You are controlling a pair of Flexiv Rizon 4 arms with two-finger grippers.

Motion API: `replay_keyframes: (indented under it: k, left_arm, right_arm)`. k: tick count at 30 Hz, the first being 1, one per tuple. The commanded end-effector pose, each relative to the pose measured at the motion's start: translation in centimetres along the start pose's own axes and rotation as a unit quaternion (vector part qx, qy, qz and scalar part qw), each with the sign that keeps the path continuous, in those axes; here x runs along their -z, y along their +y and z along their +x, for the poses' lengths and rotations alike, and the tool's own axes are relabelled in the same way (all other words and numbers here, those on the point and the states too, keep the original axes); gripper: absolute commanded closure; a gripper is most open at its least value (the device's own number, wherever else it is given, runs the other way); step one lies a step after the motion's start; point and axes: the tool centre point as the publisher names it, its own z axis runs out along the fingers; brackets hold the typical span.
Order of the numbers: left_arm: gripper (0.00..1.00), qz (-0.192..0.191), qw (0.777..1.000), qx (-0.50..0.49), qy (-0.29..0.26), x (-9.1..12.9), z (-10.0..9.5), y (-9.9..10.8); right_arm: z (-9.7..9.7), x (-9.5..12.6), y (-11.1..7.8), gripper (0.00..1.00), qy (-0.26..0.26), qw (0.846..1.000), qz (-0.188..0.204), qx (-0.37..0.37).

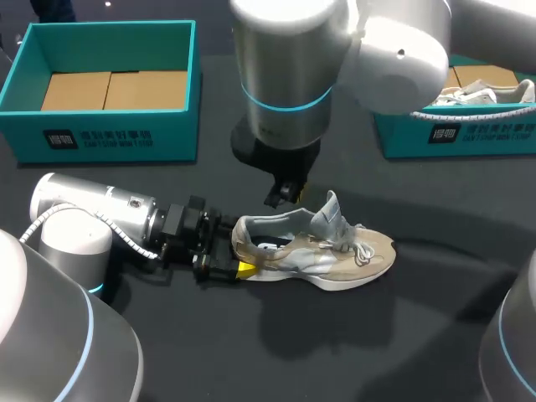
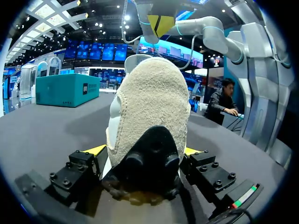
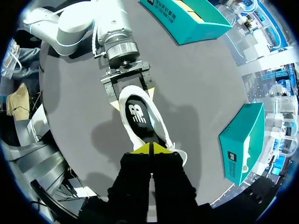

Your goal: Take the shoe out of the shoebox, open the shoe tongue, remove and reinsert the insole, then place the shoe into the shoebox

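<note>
Here I am with my left pincer (image 1: 237, 253) low at the table (image 1: 377, 335), coming in from the left side and clamped on the heel of the shoe (image 1: 322, 251). In the left wrist view its yellow fingertips (image 2: 96, 150) press on the heel from both sides, with the beige heel panel filling the space ahead of them. The shoe, a beige and white sneaker, stands on its sole on the dark table, toe pointing to my right, well clear of both boxes. Its tongue (image 1: 329, 209) sticks up at the throat and the laces (image 1: 360, 247) lie loose over the forefoot. My right pincer (image 1: 285, 194) hangs above the shoe's opening, just to the heel side of the tongue, apart from it in the head view. In the right wrist view its two yellow tips are pressed together with nothing showing between them. Straight below them that view looks down into the shoe, where the dark insole (image 3: 136, 116) lies flat inside. At the far left of the table the left shoebox (image 1: 109, 138), teal, is open with only its brown cardboard floor showing. At the far right the right shoebox (image 1: 469, 138), also teal, holds a second sneaker (image 1: 481, 92), partly hidden behind my right arm.
</note>
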Motion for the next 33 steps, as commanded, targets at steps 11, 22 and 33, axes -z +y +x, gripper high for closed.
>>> replay_keyframes:
  k: [11,22,33]
  left_arm:
    - [1.00,0.000,1.000,0.000,-0.001,-0.3,-0.3,0.4]
    - [1.00,0.000,1.000,0.000,-0.001,-0.3,-0.3,0.4]
    - [1.00,0.000,1.000,0.000,-0.001,-0.3,-0.3,0.4]
  right_arm:
    - [1.3,-2.8,2.3,1.00,-0.029,0.998,0.022,0.055]
    - [1.9,-5.6,3.4,1.00,-0.019,0.997,0.001,0.081]
    - [2.2,-8.0,3.1,1.00,-0.012,0.994,-0.012,0.106]
